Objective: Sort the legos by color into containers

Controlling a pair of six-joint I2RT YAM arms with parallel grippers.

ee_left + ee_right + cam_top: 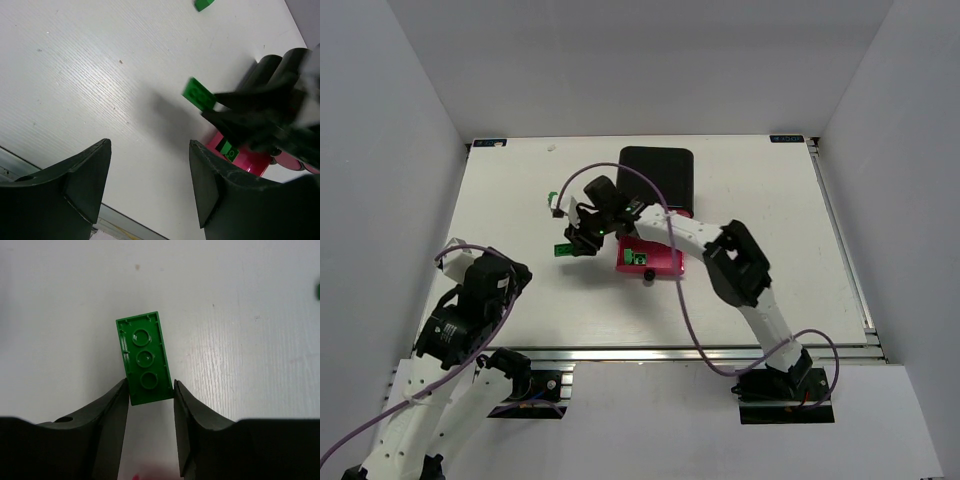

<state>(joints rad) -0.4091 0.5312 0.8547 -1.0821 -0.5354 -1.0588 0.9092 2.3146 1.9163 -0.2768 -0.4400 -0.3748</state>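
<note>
Right pincer (149,388) is closed on one end of a green rectangular plastic brick (144,357), whose hollow underside with three round tubes faces the wrist camera, over the white bench (240,315). In the top view, a magenta-pink drawer (662,263) holding two more green bricks (638,258) lies at 3 o'clock of this pincer, and the black rounded casing (657,172) at 1 o'clock. Left pincer (150,165) stands open and empty at 8 o'clock.

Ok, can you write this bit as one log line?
right end effector: shut on green lego | left end effector: open | pink drawer: open
</note>
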